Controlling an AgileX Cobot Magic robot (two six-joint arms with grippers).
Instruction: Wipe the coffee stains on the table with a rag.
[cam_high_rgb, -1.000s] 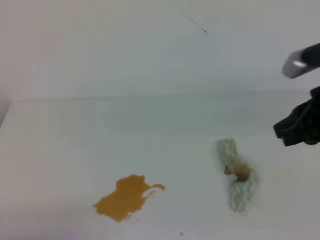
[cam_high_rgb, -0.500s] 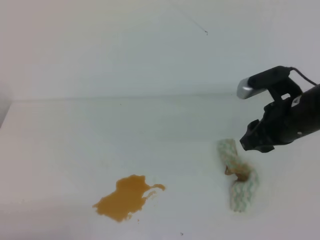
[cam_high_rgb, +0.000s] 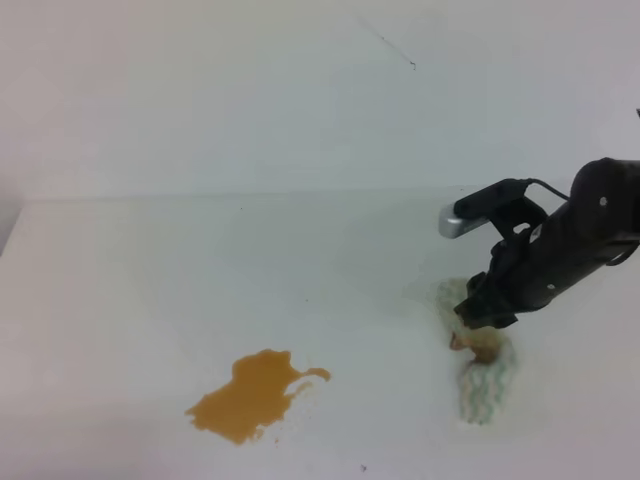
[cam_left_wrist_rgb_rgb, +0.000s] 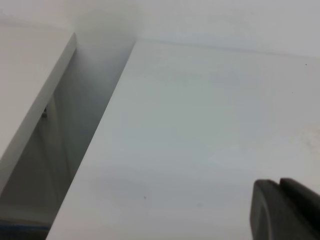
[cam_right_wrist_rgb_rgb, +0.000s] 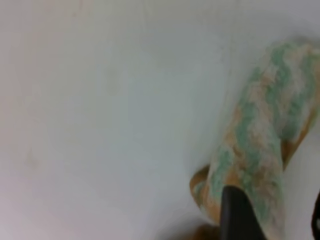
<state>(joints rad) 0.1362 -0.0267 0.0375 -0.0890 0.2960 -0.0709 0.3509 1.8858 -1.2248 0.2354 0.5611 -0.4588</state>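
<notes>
The coffee stain (cam_high_rgb: 255, 393) is an orange-brown blotch at the front left of the white table (cam_high_rgb: 200, 270). The rag (cam_high_rgb: 487, 388), white with a green wavy pattern and brown patches, lies bunched at the front right. My right gripper (cam_high_rgb: 479, 318) is low over the rag's upper half and hides part of it. In the right wrist view the rag (cam_right_wrist_rgb_rgb: 265, 135) runs between the two dark fingertips (cam_right_wrist_rgb_rgb: 237, 215), and the gripper (cam_right_wrist_rgb_rgb: 276, 220) is open around it. My left gripper (cam_left_wrist_rgb_rgb: 279, 184) shows only in its wrist view, fingers together, above bare table (cam_left_wrist_rgb_rgb: 200, 125).
A white wall (cam_high_rgb: 300, 90) rises behind the table. In the left wrist view the table's left edge (cam_left_wrist_rgb_rgb: 95, 150) drops into a gap, with another white panel (cam_left_wrist_rgb_rgb: 30, 110) beyond it. Tiny dark specks dot the surface.
My right arm has come in from the right edge, moving left and down, and now sits over the rag's upper part. The rag and the stain have not moved.
</notes>
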